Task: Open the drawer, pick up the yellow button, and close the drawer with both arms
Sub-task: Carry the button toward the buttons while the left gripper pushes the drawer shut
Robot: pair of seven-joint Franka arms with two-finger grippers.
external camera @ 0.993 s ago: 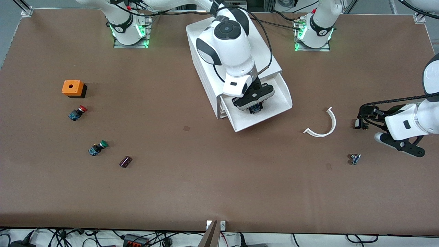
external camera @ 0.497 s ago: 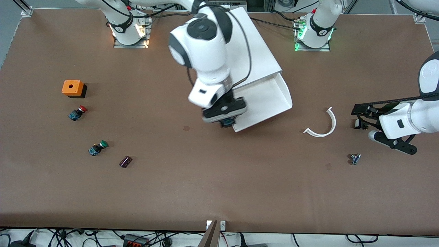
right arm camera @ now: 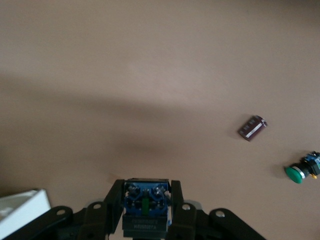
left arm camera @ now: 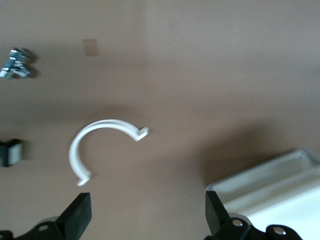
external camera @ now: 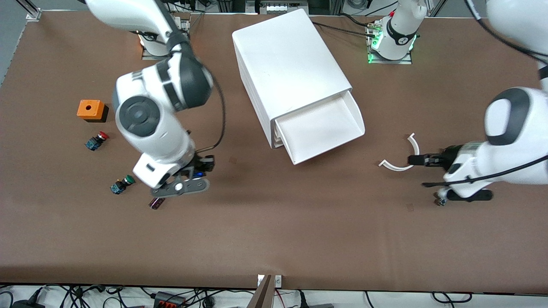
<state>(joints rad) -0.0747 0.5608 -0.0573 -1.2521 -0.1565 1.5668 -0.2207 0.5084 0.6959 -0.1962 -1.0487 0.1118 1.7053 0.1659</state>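
The top drawer [external camera: 357,124] of the white cabinet [external camera: 287,64] stands pulled out, and its tray looks bare. My right gripper [external camera: 198,172] hangs over the table between the cabinet and the green-capped button, shut on another button [right arm camera: 145,197]. Only the button's dark blue body [external camera: 198,174] shows between the fingers [right arm camera: 112,200]; its cap is hidden. My left gripper [external camera: 417,172] is open, well above the table at the left arm's end, right by the white curved strip. In the left wrist view its fingertips [left arm camera: 80,210] stand wide apart over bare table, and the drawer corner [left arm camera: 280,180] lies close by.
An orange box [external camera: 90,110], a red-capped button [external camera: 97,140], a green-capped button [external camera: 122,184] and a small dark maroon part [external camera: 156,202] lie toward the right arm's end. A white curved strip [external camera: 402,156] and a small metal part [external camera: 441,200] lie by the left gripper.
My right arm has swung out of the drawer toward its own end of the table, carrying the button. My left arm has moved in toward the curved strip and the drawer.
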